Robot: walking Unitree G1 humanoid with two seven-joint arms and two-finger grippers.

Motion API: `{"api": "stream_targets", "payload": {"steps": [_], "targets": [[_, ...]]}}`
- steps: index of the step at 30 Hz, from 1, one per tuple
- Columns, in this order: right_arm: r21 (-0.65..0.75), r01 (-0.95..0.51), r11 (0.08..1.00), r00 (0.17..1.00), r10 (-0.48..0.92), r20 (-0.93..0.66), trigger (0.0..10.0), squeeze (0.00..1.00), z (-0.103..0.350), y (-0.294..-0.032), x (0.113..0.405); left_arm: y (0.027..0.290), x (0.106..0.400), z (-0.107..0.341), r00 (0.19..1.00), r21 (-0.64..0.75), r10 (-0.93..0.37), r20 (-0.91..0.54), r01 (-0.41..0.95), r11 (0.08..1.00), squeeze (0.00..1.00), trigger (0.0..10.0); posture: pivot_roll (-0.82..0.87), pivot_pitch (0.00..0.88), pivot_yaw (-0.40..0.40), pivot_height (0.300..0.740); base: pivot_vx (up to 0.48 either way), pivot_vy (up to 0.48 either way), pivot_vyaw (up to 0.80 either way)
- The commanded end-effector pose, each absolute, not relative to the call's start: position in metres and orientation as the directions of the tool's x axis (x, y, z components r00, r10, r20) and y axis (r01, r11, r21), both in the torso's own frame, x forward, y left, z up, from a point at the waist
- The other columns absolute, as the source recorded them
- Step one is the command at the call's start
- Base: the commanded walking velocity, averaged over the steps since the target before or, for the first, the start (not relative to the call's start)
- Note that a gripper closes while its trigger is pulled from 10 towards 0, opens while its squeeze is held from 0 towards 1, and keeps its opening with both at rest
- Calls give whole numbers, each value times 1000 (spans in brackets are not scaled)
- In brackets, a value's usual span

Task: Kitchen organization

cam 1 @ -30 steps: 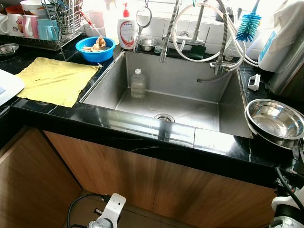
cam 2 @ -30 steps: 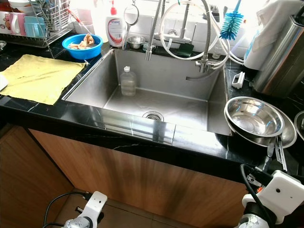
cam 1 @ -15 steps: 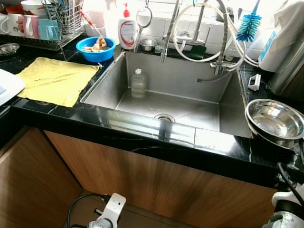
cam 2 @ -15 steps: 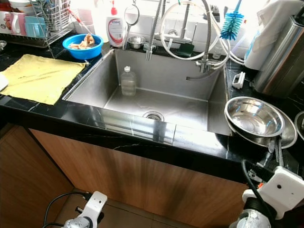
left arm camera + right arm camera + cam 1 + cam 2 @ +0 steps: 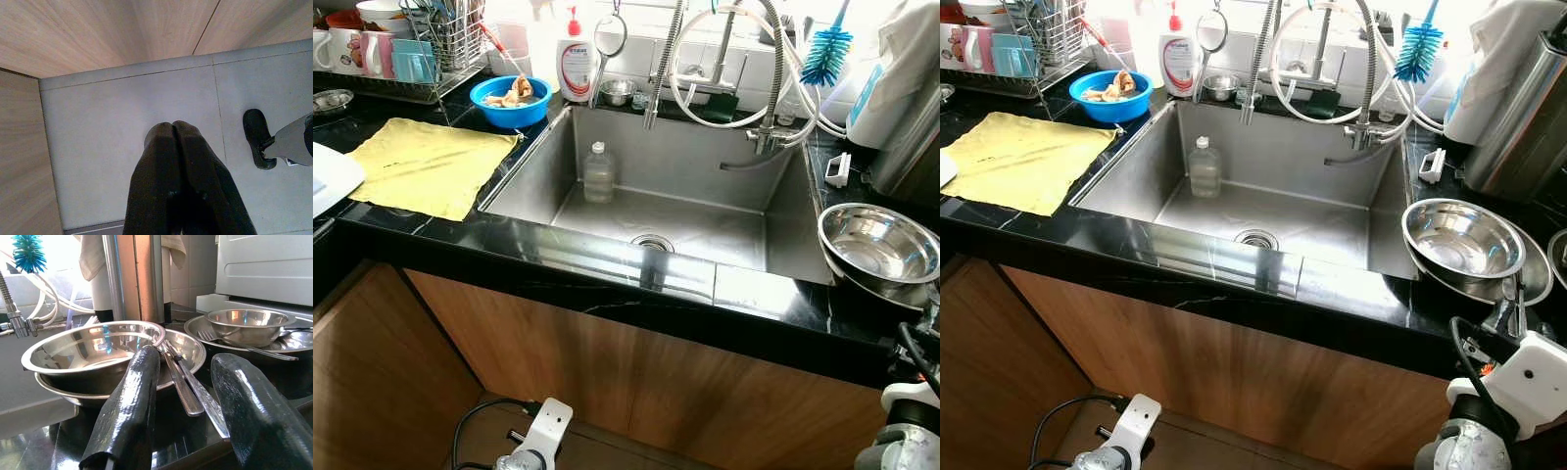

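Two stacked steel bowls sit on the black counter right of the sink. Several pieces of cutlery lie against their rim, handles toward me. My right gripper is open at the counter's front edge, level with the bowls, its fingers either side of the cutlery handles and holding nothing. The right arm comes up from below the counter. A clear plastic bottle stands in the sink's back left corner. My left gripper hangs shut over the grey floor.
A yellow cloth lies left of the sink, with a blue bowl of scraps and a dish rack behind it. A second bowl stack with a fork sits farther right. Soap bottle, hoses and blue brush line the back.
My right arm has come up from below toward the counter edge beside the steel bowls. The left arm has not moved.
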State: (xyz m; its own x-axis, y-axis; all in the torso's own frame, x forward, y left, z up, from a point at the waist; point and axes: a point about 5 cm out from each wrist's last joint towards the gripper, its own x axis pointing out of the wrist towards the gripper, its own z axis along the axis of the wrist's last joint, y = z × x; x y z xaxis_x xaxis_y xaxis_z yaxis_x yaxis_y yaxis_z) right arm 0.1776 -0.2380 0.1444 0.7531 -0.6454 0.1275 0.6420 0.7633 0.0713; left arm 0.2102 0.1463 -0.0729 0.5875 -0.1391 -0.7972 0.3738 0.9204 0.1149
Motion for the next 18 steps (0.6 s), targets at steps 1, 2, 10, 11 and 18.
{"api": "stream_targets", "payload": {"steps": [1, 2, 10, 11, 18], "targets": [[88, 654, 751, 738, -659, 145, 10000, 0, 152, -241, 176, 146, 208, -74, 579, 117, -138, -804, 381, 917, 0, 10000, -39, 33, -46, 740, 0, 0, 0], [88, 655, 751, 737, -660, 147, 10000, 0, 152, -241, 176, 146, 208, -74, 579, 118, -137, -804, 381, 917, 0, 10000, -39, 33, -45, 740, 0, 0, 0], [78, 692, 718, 713, -696, 86, 10000, 0, 144, -244, 174, 146, 208, -74, 578, 119, -138, -804, 384, 916, 0, 10000, -38, 33, -45, 740, 0, 0, 0], [79, 694, 715, 711, -699, 80, 10000, 0, 142, -245, 174, 146, 208, -74, 578, 119, -138, -805, 385, 915, 0, 10000, -38, 33, -45, 740, 0, 0, 0], [77, 699, 711, 710, -703, 38, 10000, 0, 136, -244, 175, 147, 208, -74, 577, 124, -136, -805, 389, 913, 0, 10000, -36, 35, -45, 740, 0, 0, 0]]}}
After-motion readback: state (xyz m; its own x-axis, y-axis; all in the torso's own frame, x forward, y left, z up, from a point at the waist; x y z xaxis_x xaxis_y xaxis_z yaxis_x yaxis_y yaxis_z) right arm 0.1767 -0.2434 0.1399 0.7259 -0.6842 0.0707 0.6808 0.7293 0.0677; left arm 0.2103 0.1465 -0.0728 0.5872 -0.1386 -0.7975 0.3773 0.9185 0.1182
